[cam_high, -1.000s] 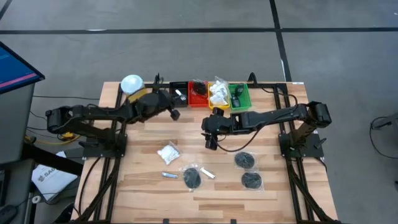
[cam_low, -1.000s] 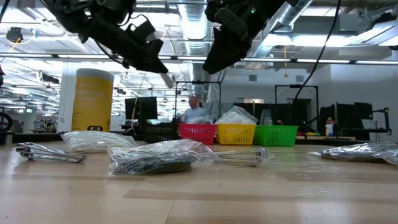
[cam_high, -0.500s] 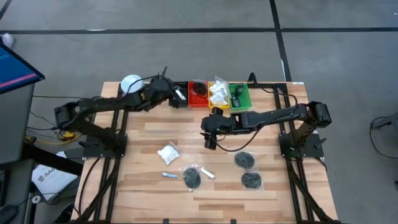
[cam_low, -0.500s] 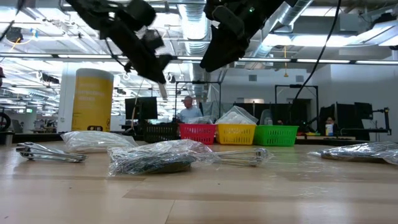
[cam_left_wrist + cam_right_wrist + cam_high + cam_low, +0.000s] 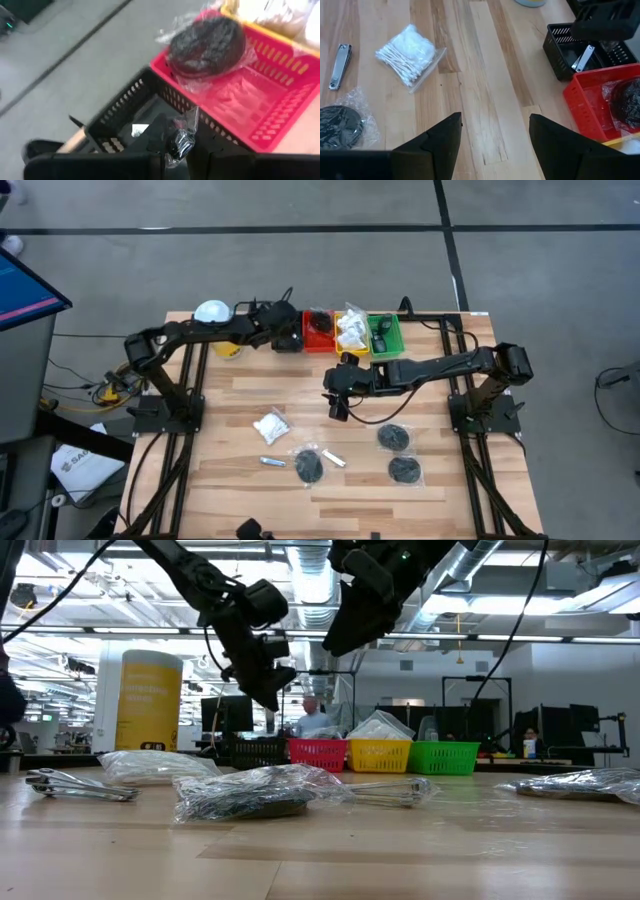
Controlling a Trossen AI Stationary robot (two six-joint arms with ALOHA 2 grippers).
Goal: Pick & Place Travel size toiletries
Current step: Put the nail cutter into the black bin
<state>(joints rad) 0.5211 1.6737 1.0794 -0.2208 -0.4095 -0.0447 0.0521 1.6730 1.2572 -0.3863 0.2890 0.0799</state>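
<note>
My left gripper (image 5: 177, 145) hangs over the black tray (image 5: 125, 112) at the table's far edge, shut on a small dark item in crinkled clear wrap (image 5: 179, 134). In the high view that gripper (image 5: 289, 335) is beside the red tray (image 5: 319, 332), which holds a wrapped black disc (image 5: 207, 45). My right gripper (image 5: 495, 145) hovers open above the table's middle (image 5: 338, 395), holding nothing. A white sachet of swabs (image 5: 270, 425), two silver clippers and wrapped black discs (image 5: 309, 465) (image 5: 394, 437) (image 5: 404, 470) lie flat on the wood. My left gripper pinches the small wrapped item between its two fingers, with the clear wrap's crinkled end (image 5: 187, 120) sticking out past the fingertips. The fingers slant down from the table's left. The item is lifted clear, above the black tray's open top.
Yellow (image 5: 351, 332) and green (image 5: 384, 332) trays follow the red one along the far edge. A yellow canister with a white lid (image 5: 213, 315) stands left of the black tray. A silver clipper (image 5: 582, 57) lies in the black tray. Bare wood lies between the trays and the loose items.
My left gripper has carried the small wrapped item toward the table's far edge and a little right, from above the bare wood to above the black tray, staying shut. My right gripper has kept still.
</note>
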